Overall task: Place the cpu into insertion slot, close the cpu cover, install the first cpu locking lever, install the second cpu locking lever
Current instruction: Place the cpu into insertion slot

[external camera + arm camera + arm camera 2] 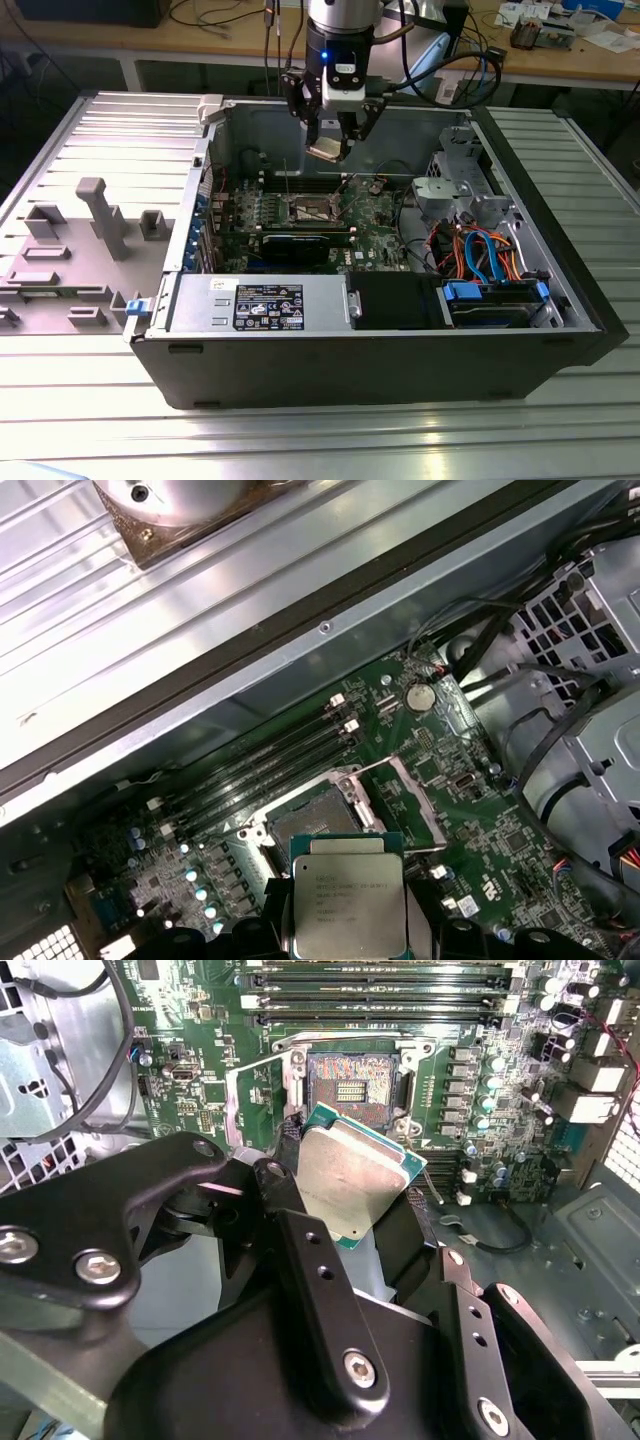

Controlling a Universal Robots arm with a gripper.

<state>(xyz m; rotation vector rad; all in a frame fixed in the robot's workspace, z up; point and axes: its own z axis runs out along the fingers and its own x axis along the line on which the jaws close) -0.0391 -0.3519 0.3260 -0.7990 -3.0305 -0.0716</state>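
Gripper (pixel 335 138) is clamped on the cpu (pixel 350 1185), holding it tilted in the air above the bare slot (pixel 350 1085); the cover (pixel 420 798) stands open, so placing, closing and both levers are not yet done.

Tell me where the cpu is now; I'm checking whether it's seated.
In the second wrist view the cpu sits clamped in the gripper, above the open insertion slot on the green motherboard.

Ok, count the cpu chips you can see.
1. The cpu is clamped in the gripper above the insertion slot, whose contact field lies bare. The gripper hides part of the board, so another could be hidden.
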